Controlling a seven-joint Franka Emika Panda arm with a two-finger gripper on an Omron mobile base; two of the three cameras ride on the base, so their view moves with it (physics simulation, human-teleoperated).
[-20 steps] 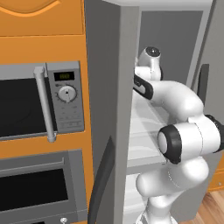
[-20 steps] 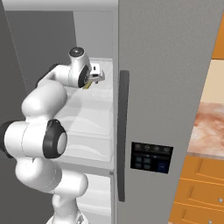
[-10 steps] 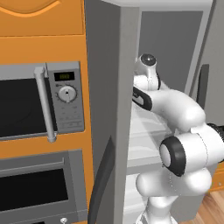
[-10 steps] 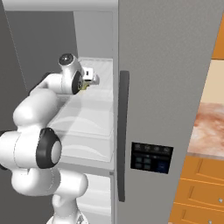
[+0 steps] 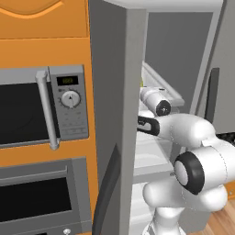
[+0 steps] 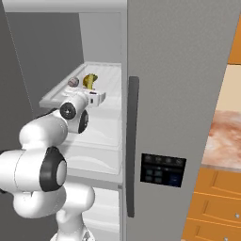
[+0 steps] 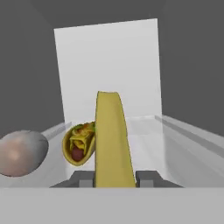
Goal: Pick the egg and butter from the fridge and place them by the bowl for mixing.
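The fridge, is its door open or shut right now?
Open. The fridge door stands swung aside, showing a white shelf with the egg on it, and the arm reaches in.

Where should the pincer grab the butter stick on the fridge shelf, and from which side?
Grip the butter across its narrow width near the close end, coming straight in from the fridge's open front. It lies lengthwise along the pincer's line, between the fingertips, with the egg and taco off to one side.

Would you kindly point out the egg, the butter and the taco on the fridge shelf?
egg (image 7: 19, 153), hand view, middle of its rounded side.
butter (image 7: 112, 140), hand view, middle of the stick.
taco (image 7: 79, 144), hand view, its filling.
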